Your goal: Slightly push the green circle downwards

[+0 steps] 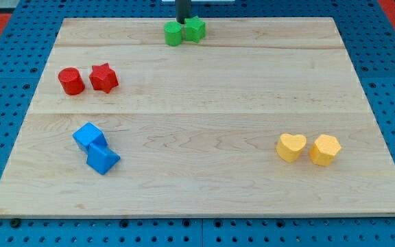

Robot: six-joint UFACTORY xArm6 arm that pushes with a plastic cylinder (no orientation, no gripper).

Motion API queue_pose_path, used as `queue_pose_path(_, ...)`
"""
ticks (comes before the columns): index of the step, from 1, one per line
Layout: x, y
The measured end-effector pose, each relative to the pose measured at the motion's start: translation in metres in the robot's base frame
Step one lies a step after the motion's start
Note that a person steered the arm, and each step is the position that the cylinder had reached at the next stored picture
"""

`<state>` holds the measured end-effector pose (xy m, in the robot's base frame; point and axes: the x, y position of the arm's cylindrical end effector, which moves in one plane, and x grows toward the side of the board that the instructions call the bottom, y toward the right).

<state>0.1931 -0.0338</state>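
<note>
The green circle (174, 33) sits near the top edge of the wooden board (204, 96), a little left of centre. A green star (195, 29) stands just to its right. My dark rod comes down from the view's top, and my tip (183, 22) is just above and behind the two green blocks, at the gap between them. The tip's very end is partly hidden by the blocks, so I cannot tell whether it touches them.
A red circle (70, 81) and a red star (103, 77) sit side by side at the left. Two blue blocks (88, 137) (102, 158) touch at the lower left. A yellow heart (291, 147) and a yellow hexagon (325, 149) sit at the lower right.
</note>
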Motion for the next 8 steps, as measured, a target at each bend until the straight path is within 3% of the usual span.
queue_pose_path(2,0.018,0.004)
queue_pose_path(4,0.03,0.046)
queue_pose_path(6,0.007,0.015)
queue_pose_path(8,0.019,-0.018)
